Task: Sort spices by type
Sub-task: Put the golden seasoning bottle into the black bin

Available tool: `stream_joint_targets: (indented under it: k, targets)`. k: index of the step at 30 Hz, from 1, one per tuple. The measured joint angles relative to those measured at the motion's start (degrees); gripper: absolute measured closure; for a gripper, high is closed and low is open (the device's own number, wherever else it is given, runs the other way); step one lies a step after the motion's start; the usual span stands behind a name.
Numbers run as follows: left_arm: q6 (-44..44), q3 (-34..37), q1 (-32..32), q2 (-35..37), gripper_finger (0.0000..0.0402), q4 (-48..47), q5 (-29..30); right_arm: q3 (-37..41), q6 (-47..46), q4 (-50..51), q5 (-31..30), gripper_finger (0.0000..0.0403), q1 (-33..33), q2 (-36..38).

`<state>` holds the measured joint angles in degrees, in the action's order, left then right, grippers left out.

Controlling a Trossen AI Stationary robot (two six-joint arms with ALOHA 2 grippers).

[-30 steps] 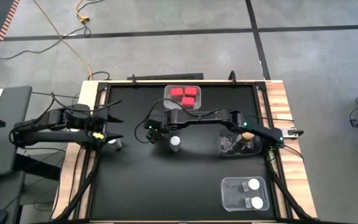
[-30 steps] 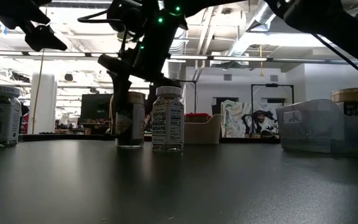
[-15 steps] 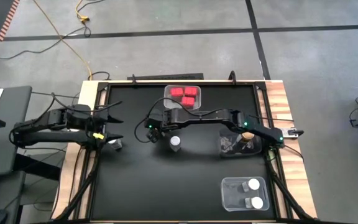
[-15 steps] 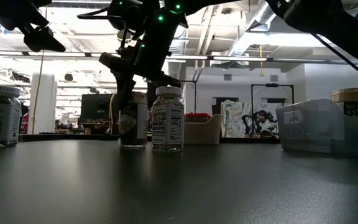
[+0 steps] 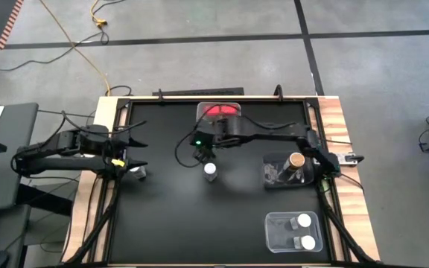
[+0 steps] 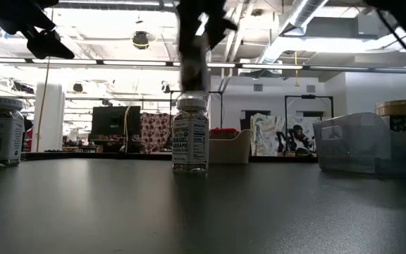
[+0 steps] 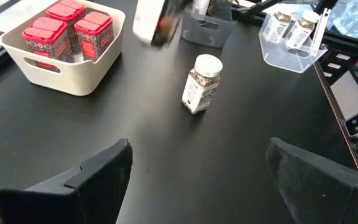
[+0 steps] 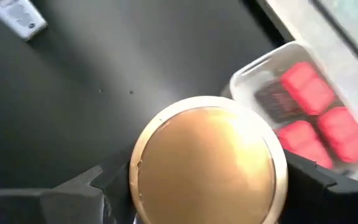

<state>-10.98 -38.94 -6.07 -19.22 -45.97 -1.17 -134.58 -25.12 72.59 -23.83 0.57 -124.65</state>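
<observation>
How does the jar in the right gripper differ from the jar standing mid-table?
The held jar has a brown lid; the mid-table jar has a white one. The held jar is lifted off the table in the right gripper; the mid-table jar stands free and upright. The held jar is round; the mid-table jar is square-sided.

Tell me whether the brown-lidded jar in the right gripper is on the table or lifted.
Lifted. The low view shows the jar blurred in the air above the white-lidded jar; the right gripper flanks its lid.
</observation>
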Motion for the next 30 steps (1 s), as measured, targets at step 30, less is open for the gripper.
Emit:
stream_joint_targets:
  k: [30]
  targets:
    - [-5.7, 0.0, 0.0, 0.0, 0.0046, -0.1, 0.0, 65.7, -24.4, -0.8, -3.2, 0.0101, 22.6, 56.0]
